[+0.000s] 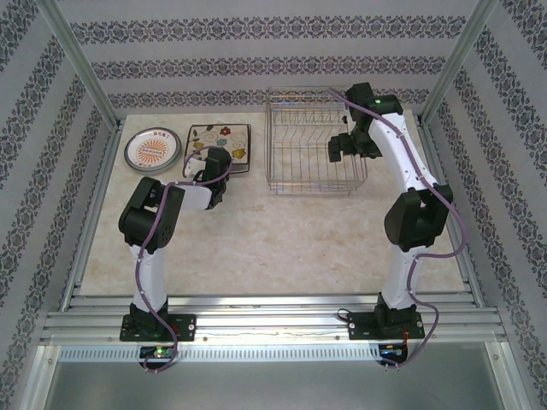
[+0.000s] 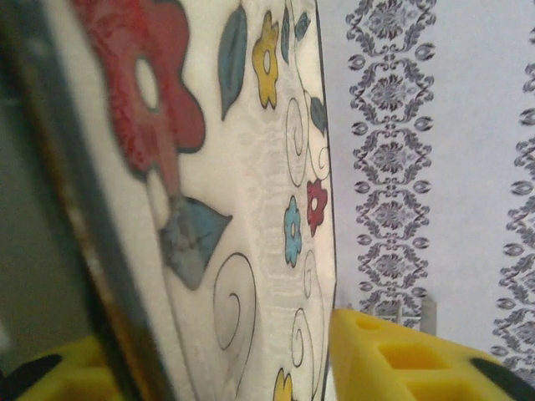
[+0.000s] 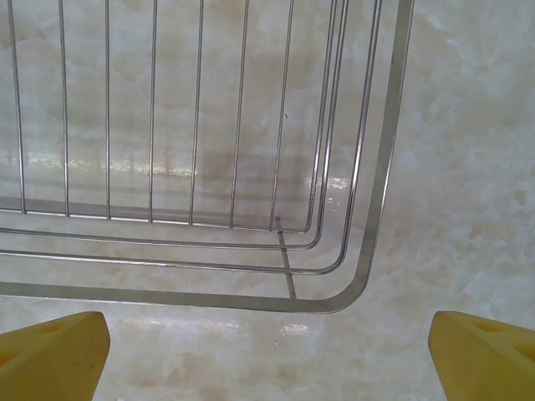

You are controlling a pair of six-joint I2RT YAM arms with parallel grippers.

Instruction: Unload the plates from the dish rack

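Probably stiff, slick and breakable, the square cream flower-printed plate (image 1: 226, 138) sits far left on the bench (image 1: 282, 231), its dark rim, the best hold, inside my left pincer (image 1: 199, 160); pinching or spread, I cannot tell.

This looks like a lab test booth. Aluminium posts (image 1: 79, 64) frame patterned wallpaper panels (image 1: 273, 51) around a marble-look table (image 1: 282, 239).

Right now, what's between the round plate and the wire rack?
The square flower plate lies between the round plate and the dish rack, in the top view; the left hand is at its near edge.
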